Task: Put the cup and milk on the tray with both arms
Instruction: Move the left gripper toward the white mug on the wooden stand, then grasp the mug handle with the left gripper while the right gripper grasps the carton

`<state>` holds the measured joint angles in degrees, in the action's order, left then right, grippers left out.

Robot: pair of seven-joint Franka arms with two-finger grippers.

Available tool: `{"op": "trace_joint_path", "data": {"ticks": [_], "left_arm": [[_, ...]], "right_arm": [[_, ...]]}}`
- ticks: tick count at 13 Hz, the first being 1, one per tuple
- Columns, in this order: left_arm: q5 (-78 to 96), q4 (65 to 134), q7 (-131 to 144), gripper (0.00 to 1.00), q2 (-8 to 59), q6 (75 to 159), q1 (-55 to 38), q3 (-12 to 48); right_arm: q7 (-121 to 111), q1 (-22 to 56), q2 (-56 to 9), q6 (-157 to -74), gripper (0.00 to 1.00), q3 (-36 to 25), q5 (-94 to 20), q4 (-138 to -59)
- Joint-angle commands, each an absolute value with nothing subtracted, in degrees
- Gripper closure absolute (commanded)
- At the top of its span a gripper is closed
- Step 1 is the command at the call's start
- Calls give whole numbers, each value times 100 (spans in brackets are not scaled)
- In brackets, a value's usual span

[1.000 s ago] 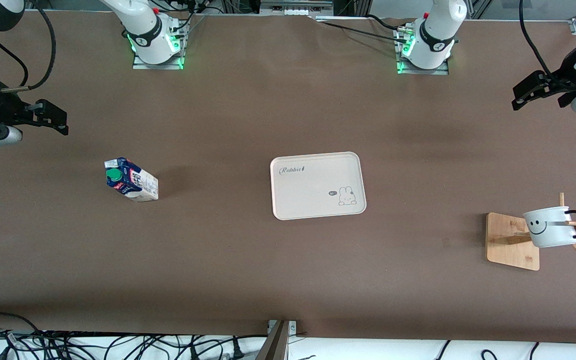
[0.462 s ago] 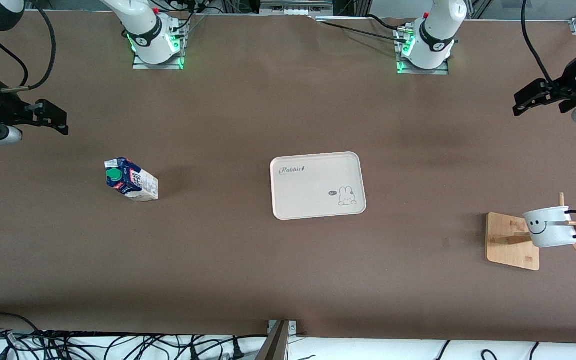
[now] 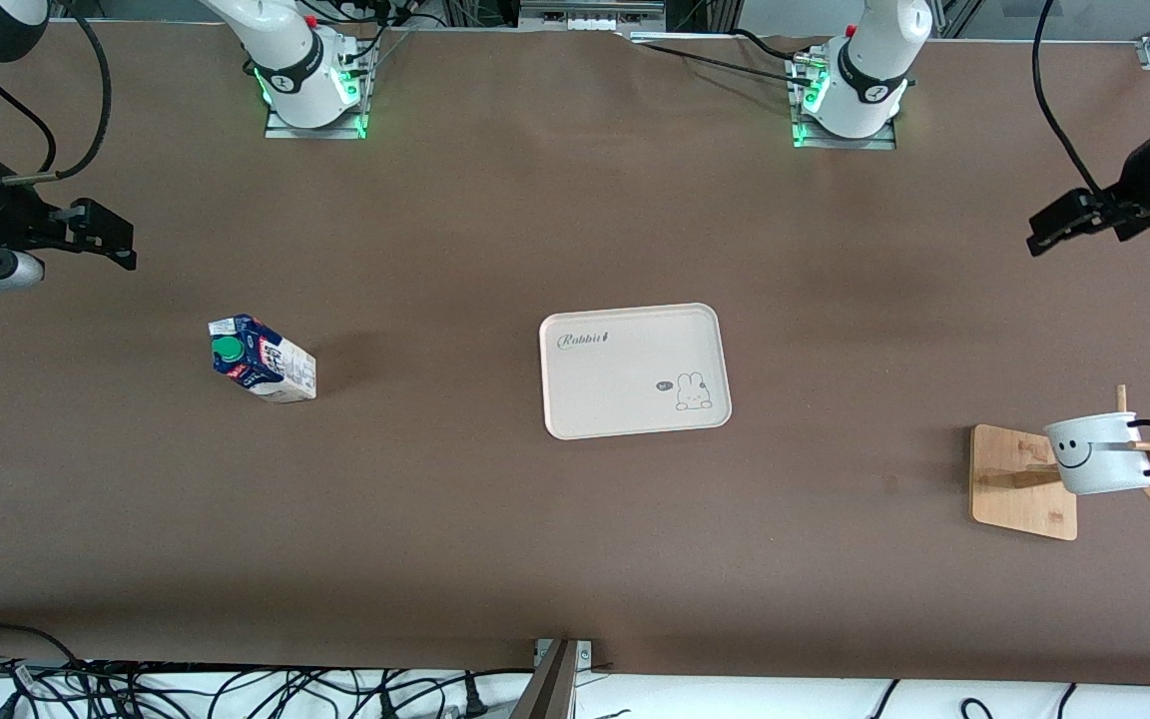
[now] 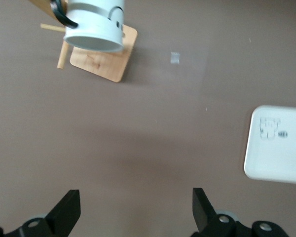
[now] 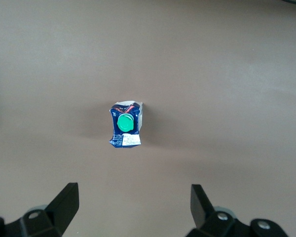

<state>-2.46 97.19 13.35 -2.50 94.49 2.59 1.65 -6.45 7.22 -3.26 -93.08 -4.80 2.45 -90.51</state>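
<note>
The cup (image 3: pixel 1099 454), white with a black smiley and black handle, hangs tilted on a wooden peg stand at the left arm's end of the table; the left wrist view shows its mouth (image 4: pixel 95 27). My left gripper (image 3: pixel 1059 222) hangs open over bare table, apart from the cup. The milk (image 3: pixel 264 359), a blue carton with a green cap, stands toward the right arm's end and appears in the right wrist view (image 5: pixel 126 125). My right gripper (image 3: pixel 101 235) hovers open over bare table beside it, holding nothing. The cream tray (image 3: pixel 625 384) lies mid-table, its corner (image 4: pixel 286 158) in the left wrist view.
The stand's square wooden base (image 3: pixel 1022 482) sits under the cup, with pegs sticking out past it. Both arm bases (image 3: pixel 310 90) stand at the table's back edge. Cables (image 3: pixel 236 689) run along the edge nearest the front camera. A small pale mark (image 3: pixel 889 484) lies beside the stand.
My left gripper has drifted over the table toward the cup's stand. The right arm, the milk, the cup and the tray have not moved.
</note>
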Motion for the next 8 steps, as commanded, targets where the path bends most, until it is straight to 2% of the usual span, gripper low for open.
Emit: {"op": "trace_joint_path", "data": {"ticks": [1, 5, 8], "left_arm": [[-352, 10518, 1879, 0, -597, 10481, 430, 220], [-194, 11449, 2180, 0, -642, 12247, 826, 220], [26, 12337, 2188, 0, -659, 13986, 932, 220]], "right_arm": [[-686, 729, -281, -9237, 0, -492, 325, -8982], [-756, 756, -369, -9386, 0, -448, 316, -8982], [-773, 887, -552, -9343, 0, -439, 343, -8991]]}}
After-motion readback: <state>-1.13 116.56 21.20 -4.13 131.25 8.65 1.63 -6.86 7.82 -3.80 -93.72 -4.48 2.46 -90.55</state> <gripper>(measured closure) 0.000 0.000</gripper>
